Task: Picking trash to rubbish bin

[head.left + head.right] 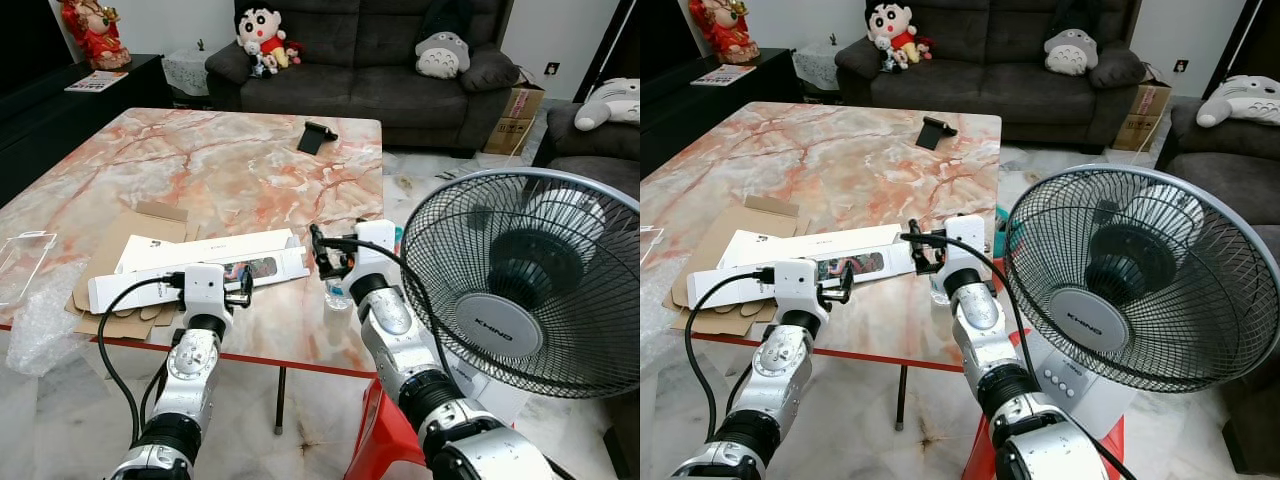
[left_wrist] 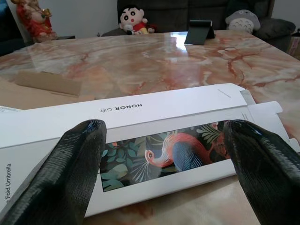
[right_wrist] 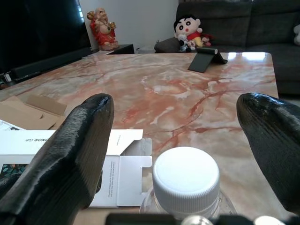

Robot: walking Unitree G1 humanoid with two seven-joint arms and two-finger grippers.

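An umbrella box point(image 1: 195, 270) lies on flattened cardboard point(image 1: 125, 240) on the table point(image 1: 230, 160); a fan point(image 1: 525, 280) stands right, a sofa point(image 1: 370, 60) behind.

desk point(image 1: 220, 160): marble pattern, cream ground with orange-red veins; red edge along the near side
long box point(image 1: 190, 268): white, black lettering; window strip printed with a red and blue bird among dark green leaves
cardboard point(image 1: 130, 235): plain brown, flattened
bottle point(image 3: 186, 180): clear body, white cap
plastic wrap point(image 1: 40, 320): clear, bubble texture
phone stand point(image 1: 317, 136): black
fan point(image 1: 520, 280): black wire grille, white hub plate and base
stool point(image 1: 385, 445): red
sofa point(image 1: 370, 60): dark grey
left hand point(image 2: 159, 164): black fingers point(image 2: 70, 164), finely ribbed; white wrist housing
right hand point(image 3: 187, 154): black fingers point(image 3: 70, 140), same ribbing
figurine point(image 1: 95, 30): red and gold
floor point(image 1: 60, 410): pale grey marble
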